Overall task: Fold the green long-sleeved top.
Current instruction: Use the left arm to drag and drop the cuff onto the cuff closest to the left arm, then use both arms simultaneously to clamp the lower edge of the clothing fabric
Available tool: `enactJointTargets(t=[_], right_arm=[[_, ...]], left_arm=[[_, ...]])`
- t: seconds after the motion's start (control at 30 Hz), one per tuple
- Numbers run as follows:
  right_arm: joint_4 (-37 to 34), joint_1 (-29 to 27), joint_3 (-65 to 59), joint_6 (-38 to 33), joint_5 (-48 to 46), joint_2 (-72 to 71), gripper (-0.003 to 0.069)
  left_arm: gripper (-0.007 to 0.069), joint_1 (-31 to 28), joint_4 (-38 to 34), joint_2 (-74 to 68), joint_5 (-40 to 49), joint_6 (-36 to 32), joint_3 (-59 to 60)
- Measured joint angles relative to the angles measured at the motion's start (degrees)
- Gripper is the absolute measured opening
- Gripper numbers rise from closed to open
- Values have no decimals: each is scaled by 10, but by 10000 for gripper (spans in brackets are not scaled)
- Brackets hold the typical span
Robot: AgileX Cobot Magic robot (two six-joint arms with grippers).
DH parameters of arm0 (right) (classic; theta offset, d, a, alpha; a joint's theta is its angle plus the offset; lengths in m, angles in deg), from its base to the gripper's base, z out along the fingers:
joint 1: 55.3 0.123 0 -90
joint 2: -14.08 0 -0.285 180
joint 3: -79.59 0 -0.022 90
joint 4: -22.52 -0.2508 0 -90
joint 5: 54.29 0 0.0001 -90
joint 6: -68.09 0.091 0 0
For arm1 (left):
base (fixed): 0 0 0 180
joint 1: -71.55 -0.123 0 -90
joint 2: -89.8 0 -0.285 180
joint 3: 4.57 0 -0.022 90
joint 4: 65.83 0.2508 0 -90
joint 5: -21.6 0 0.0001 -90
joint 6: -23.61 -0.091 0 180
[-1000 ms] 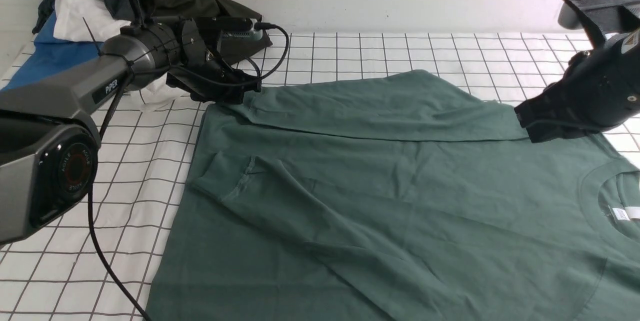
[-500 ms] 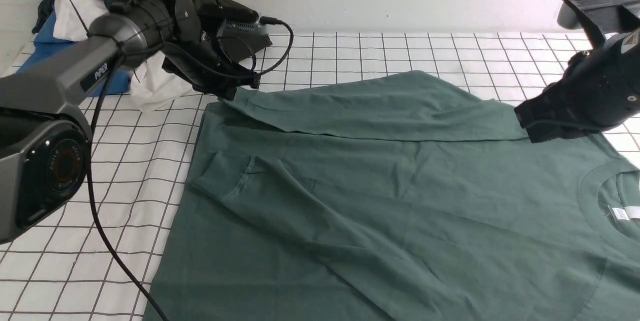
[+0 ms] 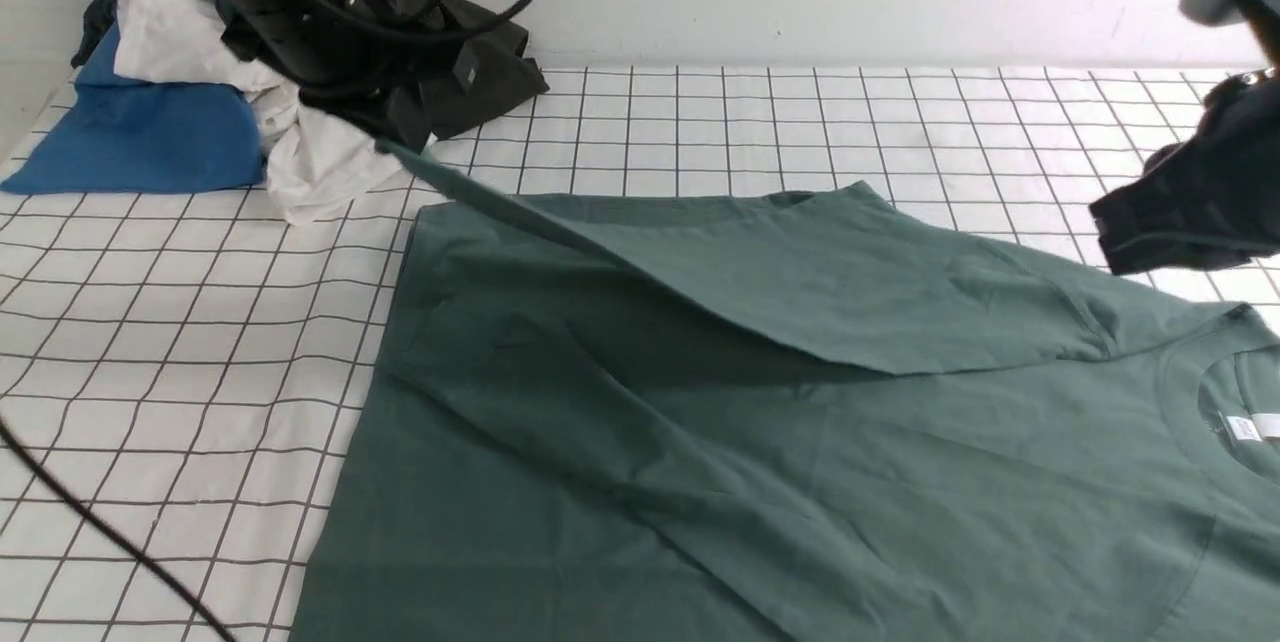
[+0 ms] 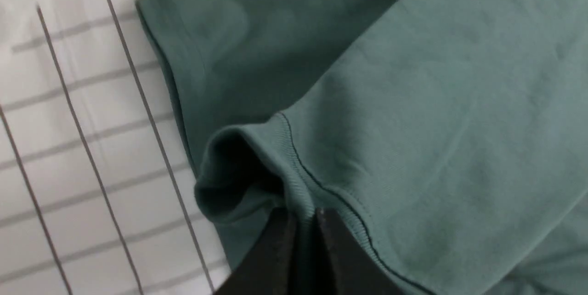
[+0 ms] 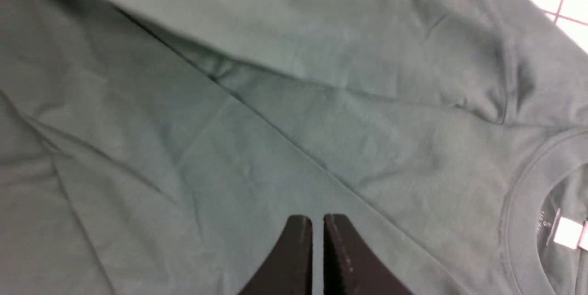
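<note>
Green long-sleeved top (image 3: 800, 442) lies spread on table (image 3: 180, 322), fold barely started. Left fingers (image 4: 271, 253) pinch sleeve cuff (image 4: 298, 180), raised off the body. Right fingers (image 5: 289, 253) closed, apparently empty, above shoulder. Body folds not yet done.

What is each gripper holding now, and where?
The left gripper pinches the top by a sleeve cuff; the right gripper is shut, holding nothing.
</note>
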Motion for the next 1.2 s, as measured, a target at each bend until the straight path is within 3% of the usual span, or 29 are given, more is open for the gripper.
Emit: enactJointTargets(t=[0.23, 0.4, 0.57, 0.6, 0.73, 0.8, 0.97, 1.2], right_arm=[[-3, 51, 1, 0, -28, -60, 31], [-5, 96, 1, -2, -66, -64, 31], [-6, 145, -22, -2, -67, -84, 31], [-8, 155, -33, -2, -67, -96, 31], [-11, 174, -77, 2, -67, -139, 31], [-14, 177, -99, 5, -67, -154, 31], [-21, 178, -179, 5, -70, -226, 31], [-21, 178, -233, 0, -71, -277, 31]], left_arm=[[20, 0, 0, 124, -130, -3, 277], [48, 0, 0, 124, -173, -26, 360], [227, 0, 0, 119, -165, -67, 374], [290, 0, 0, 120, -146, -75, 370], [405, 17, -4, 149, -100, -97, 364], [421, 34, -2, 166, -82, -100, 364], [384, 164, 58, 229, -12, -123, 400], [318, 227, 94, 229, -41, -192, 539]])
